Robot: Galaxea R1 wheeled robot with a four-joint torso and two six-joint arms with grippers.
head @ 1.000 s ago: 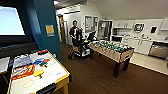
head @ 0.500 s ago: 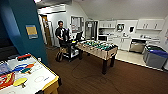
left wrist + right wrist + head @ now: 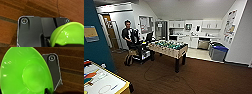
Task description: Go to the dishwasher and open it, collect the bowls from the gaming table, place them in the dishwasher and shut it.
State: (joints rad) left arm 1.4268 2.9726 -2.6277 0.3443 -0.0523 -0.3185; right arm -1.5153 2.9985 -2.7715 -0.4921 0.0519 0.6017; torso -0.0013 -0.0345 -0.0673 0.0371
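My left gripper (image 3: 50,43) is shut on the rim of a smaller lime-green bowl (image 3: 70,33), which hangs over the brown floor. A wide, shallow bright green bowl (image 3: 25,72) is tilted on edge in the right wrist view, with my right gripper (image 3: 48,91) shut on its rim. In the head view a corner of the gaming table (image 3: 121,86), white-topped with a yellow edge, lies at the lower left. The dishwasher (image 3: 203,44), a grey front under the counter, stands far back in the kitchen.
A table-football table (image 3: 169,48) stands mid-room, with a cable on the brown floor in front of it. A person (image 3: 129,35) stands by a black cart (image 3: 140,51) on the left. Grey bins with blue lids (image 3: 218,51) stand at the right wall. A teal wall (image 3: 96,50) rises beside the gaming table.
The whole head view has shifted: the camera has turned right, so the gaming table has slid toward the lower left corner and the kitchen shows more centrally. Both bowls stay held.
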